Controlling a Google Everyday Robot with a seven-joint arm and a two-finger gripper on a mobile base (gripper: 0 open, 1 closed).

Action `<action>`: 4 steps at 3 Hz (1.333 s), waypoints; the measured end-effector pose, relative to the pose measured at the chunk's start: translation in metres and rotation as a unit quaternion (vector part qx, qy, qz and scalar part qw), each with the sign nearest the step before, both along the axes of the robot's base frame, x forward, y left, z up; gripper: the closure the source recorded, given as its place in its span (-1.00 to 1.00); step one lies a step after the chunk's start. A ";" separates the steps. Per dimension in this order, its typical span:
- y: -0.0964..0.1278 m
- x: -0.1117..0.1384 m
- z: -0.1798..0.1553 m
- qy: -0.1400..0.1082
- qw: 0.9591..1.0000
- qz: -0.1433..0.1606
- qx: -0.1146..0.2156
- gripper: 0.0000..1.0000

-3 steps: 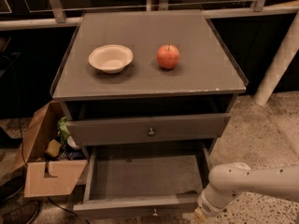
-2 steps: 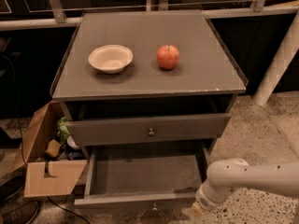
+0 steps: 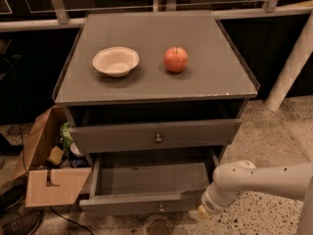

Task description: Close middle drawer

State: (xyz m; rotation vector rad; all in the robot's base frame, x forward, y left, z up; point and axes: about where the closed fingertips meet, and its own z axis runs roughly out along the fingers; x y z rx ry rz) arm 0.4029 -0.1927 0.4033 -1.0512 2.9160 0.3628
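Over the speckled floor (image 3: 266, 222) at 5 o'clock hangs the tool (image 3: 202, 210), grip state impossible to tell, beside the pulled-out middle drawer's (image 3: 142, 202) right front corner; pushing there off-centre would likely skew and jam it.

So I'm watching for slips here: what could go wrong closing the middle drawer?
The hand sits at the right front corner of the middle drawer, off its knob; an off-centre push may skew and jam it. A hard shove could roll the apple.
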 end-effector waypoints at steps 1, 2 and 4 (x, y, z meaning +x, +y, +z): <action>0.013 0.018 -0.012 -0.007 1.000 -0.007 0.000 1.00; 0.013 0.017 -0.012 -0.007 1.000 -0.007 0.000 1.00; 0.014 0.094 0.010 -0.065 0.997 -0.035 -0.008 1.00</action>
